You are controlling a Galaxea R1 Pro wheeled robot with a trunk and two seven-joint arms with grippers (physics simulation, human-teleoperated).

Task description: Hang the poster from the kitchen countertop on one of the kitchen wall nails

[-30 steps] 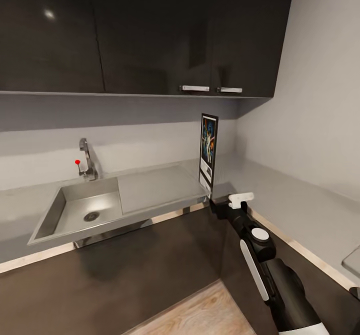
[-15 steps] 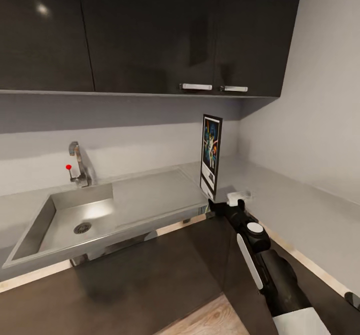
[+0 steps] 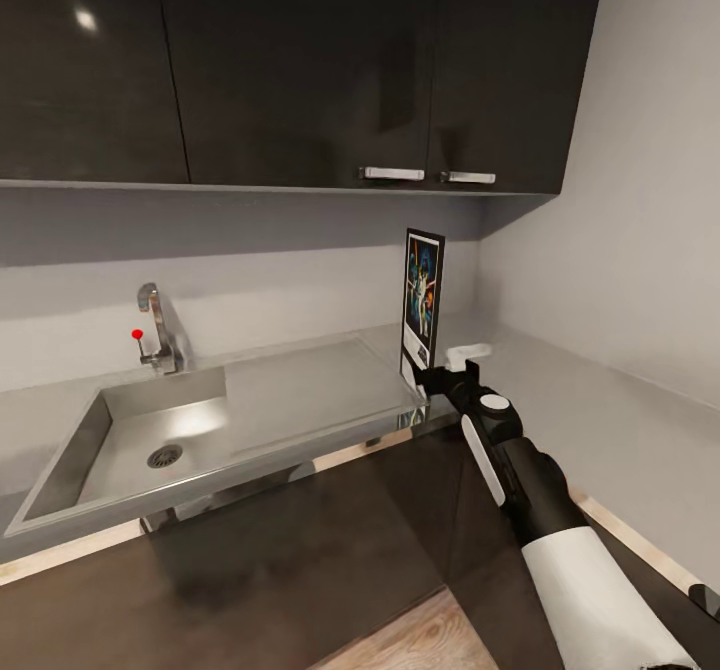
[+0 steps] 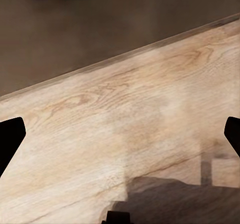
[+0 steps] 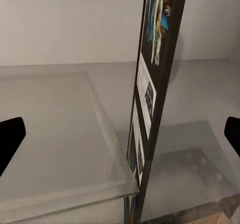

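The poster stands upright on the worktop, near the inner corner of the L, just beside the right end of the steel drainer. In the head view it is turned nearly edge-on, its picture side facing the sink. In the right wrist view the poster runs top to bottom through the middle, its lower edge touching down at the drainer's corner.

The right gripper is at the poster's lower edge, its arm reaching in from the lower right. In the right wrist view its two dark fingertips sit wide apart with the poster between them and touching neither, so the right gripper is open.

The left gripper points down at a pale wood floor, its fingertips spread far apart and empty.

Behind the sink stands a tap with a red knob. Dark wall cabinets hang above, and a grey wall runs along the right.
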